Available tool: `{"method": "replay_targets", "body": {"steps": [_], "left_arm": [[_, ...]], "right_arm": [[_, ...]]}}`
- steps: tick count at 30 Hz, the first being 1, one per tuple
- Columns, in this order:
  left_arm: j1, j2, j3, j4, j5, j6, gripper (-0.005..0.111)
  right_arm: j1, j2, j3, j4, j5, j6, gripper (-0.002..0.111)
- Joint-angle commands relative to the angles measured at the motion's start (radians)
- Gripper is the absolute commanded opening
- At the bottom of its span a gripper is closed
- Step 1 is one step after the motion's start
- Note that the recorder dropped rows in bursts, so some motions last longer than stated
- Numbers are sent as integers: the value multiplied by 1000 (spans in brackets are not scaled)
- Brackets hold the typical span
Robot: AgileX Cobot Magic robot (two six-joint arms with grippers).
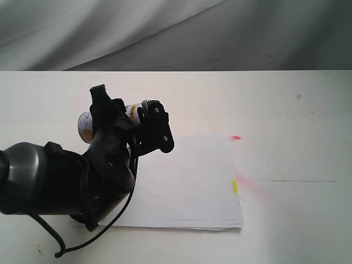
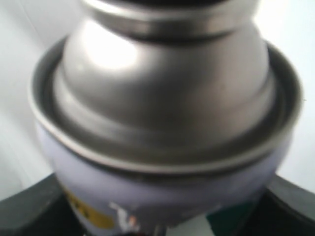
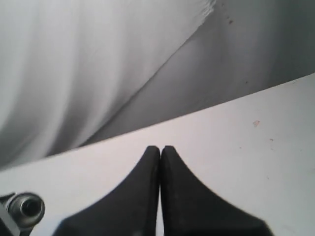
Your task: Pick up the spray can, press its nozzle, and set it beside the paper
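Note:
The spray can (image 1: 131,112) lies nearly on its side in the air, over the left edge of the paper (image 1: 187,181). My left gripper (image 1: 129,113) is shut on it, black fingers (image 1: 120,124) clamped across its body. In the left wrist view the spray can (image 2: 162,98) fills the frame, showing its silver shoulder and white label between the dark fingers (image 2: 29,211). The nozzle is cut off at that frame's edge and I cannot make it out elsewhere. My right gripper (image 3: 160,148) is shut on nothing above bare white table, outside the exterior view.
Red spray stains (image 1: 246,184) mark the white table (image 1: 297,121) along the paper's right side, with another red spot (image 1: 236,137) at its far right corner. A yellow tab (image 1: 235,187) sits on the paper's right edge. Grey cloth (image 1: 176,33) hangs behind the table.

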Motion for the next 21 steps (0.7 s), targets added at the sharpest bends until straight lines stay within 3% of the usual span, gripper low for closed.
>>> {"method": "replay_targets", "body": {"steps": [1,7,10,14,21], "left_arm": [[-6,-8,-11,33,38,-34,0],[-6,-8,-11,33,38,-39,0],[-6,-8,-11,33,38,-39,0],[-6,-8,-11,33,38,-39,0],[-6,-8,-11,33,38,-39,0]], "right_arm": [[15,305,-265,34,207,-242,0],[10,693,-599,354,447,-682,0],[10,866,-725,485,596,-807,0],[10,1067,-838,559,702,-884,0],[14,1281,-859,586,727,-968,0]]}}
